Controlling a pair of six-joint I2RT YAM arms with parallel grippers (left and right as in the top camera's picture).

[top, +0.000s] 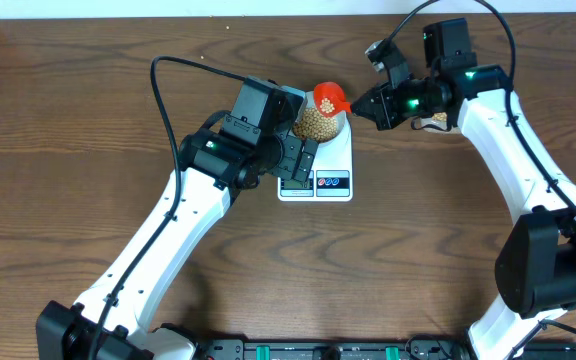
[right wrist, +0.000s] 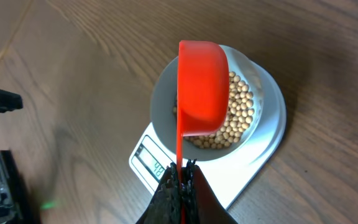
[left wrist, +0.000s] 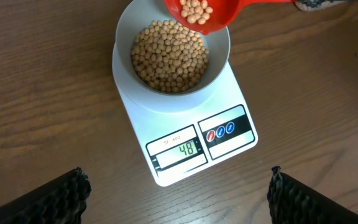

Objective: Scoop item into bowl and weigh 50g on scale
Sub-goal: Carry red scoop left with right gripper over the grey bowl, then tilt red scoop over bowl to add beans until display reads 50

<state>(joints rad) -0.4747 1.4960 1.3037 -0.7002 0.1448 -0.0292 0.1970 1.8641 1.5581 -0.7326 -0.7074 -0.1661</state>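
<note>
The white scale (top: 326, 165) (left wrist: 229, 99) (right wrist: 272, 134) stands mid-table with the pale bowl (left wrist: 219, 59) (right wrist: 161, 102) on it, holding a heap of tan beans (top: 313, 124) (left wrist: 169, 56) (right wrist: 238, 115). The display (left wrist: 188, 148) reads 48. My right gripper (top: 365, 104) (right wrist: 182, 177) is shut on the handle of a red scoop (top: 331, 98) (left wrist: 197, 15) (right wrist: 201, 87), tilted over the bowl's rim with several beans in it. My left gripper (top: 308, 160) (left wrist: 179, 196) is open and empty, hovering over the left side of the scale.
A patterned object (top: 433, 122) (left wrist: 319, 4) lies on the wood behind the scale to the right, partly hidden by my right arm. A black cable (top: 168, 70) loops over the table at the left. The table's near edge carries black fixtures.
</note>
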